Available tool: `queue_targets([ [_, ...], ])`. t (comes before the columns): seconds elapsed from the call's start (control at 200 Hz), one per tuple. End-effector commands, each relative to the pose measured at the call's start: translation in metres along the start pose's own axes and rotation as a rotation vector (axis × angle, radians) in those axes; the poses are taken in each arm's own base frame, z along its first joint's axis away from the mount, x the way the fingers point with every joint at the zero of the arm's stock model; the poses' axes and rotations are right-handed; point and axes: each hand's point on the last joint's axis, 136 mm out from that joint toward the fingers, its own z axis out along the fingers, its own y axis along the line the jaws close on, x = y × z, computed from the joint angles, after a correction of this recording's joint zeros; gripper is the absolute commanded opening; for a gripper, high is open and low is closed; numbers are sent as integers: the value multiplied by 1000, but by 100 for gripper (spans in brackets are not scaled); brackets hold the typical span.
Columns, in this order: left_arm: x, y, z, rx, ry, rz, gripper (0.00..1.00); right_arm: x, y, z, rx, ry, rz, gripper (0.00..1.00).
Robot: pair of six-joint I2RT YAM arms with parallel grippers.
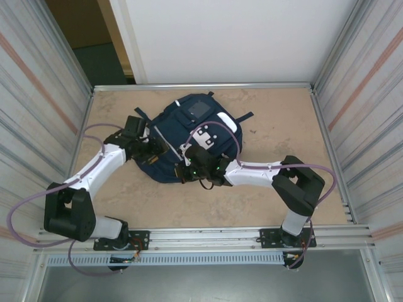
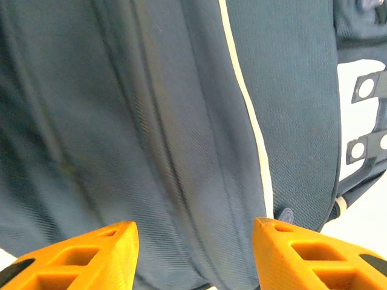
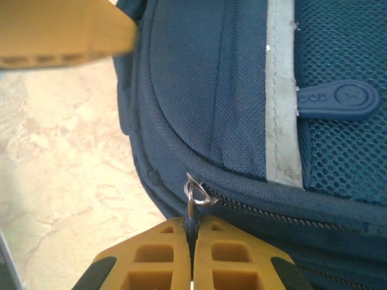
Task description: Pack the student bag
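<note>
Navy student bag (image 1: 179, 124) lies flat, long axis diagonal, top pointing near-left.

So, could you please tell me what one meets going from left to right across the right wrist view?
Bare table → zipper pull, pinched in the right gripper → pale stripe → rubber tab; the last three sit on the student bag.
</note>
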Motion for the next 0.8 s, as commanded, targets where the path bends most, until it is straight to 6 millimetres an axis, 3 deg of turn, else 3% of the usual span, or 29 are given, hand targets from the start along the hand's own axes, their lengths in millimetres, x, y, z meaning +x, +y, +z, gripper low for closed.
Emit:
queue_targets([
  [0.0,-8,-7,11,0,-63,-58,49,-18,38,1,-147,-35,-55,0],
  [0.11,-4,-18,19,-27,-66,39,30,-17,34,1,-155,-42,-17,0],
  [0.251,-8,-12,24,-46,-46,99,0,-9,22,-7,-115,-34,-8,0],
  [0.521,-39,-44,22,-6,-10,446,0,24,-15,-28,-57,2,-2,0],
  [0.661,-39,-46,34,40,107,442,0,41,-40,-29,11,56,1,0],
  [0.797,-46,-39,42,12,149,447,4,36,-38,-26,12,40,-2,0],
])
